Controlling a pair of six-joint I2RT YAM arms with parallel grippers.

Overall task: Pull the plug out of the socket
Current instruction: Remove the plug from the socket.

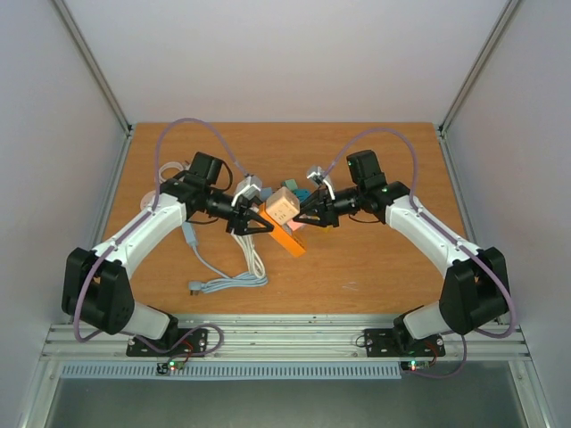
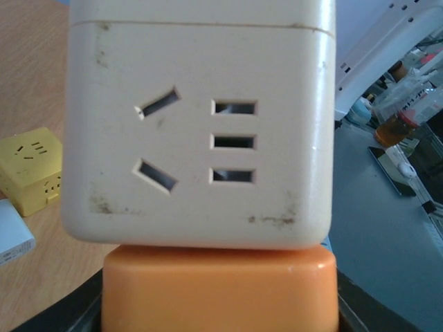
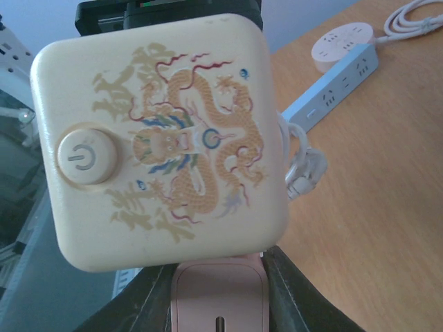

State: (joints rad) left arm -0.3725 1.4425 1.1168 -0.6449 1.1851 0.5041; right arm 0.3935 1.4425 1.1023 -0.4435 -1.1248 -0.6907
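A cream cube socket (image 1: 284, 206) sits between my two grippers at the table's middle. In the left wrist view its face with slots (image 2: 201, 138) rests flush on an orange block (image 2: 220, 290), also seen from above (image 1: 285, 238). My left gripper (image 1: 252, 220) is shut on the orange block, with only dark finger edges showing at the bottom corners. In the right wrist view the cube shows a dragon print and a power button (image 3: 163, 138). A pink plug (image 3: 220, 297) sits against its underside. My right gripper (image 1: 312, 214) is shut on the pink plug, one finger (image 3: 304, 297) on each side.
A yellow cube socket (image 2: 28, 169) lies on the wooden table (image 1: 384, 259) to the right. A light blue power strip (image 3: 332, 90), a round white socket (image 3: 342, 38) and a white cable with its plug (image 3: 304, 173) lie beyond the cube. The coiled cable (image 1: 236, 281) lies front left.
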